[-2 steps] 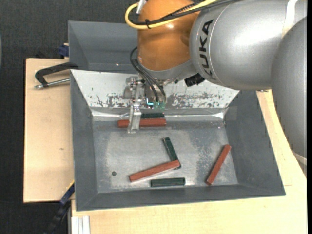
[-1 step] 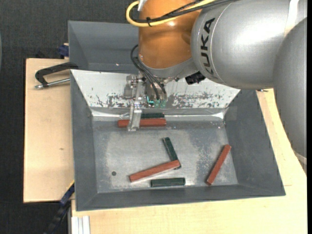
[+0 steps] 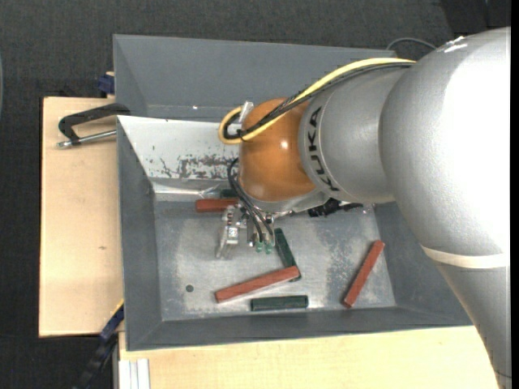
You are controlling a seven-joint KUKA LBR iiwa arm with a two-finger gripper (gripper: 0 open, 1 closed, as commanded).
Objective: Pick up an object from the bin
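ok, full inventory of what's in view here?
bin: one, grey metal, centre of view
red sticks: three, red, front middle, right side, back left
green sticks: three, dark green, along front wall, floor middle, behind the back-left red stick
speck: one, dark, front-left floor, cannot tell what
gripper: one, metal, low over the floor's middle
arm: one, silver with orange cover, reaching in from the right

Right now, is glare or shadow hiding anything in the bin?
In the camera view, glare whitens the bin's far wall; the arm covers its far right corner; the long red stick and green stick nearest the front wall are evenly lit.
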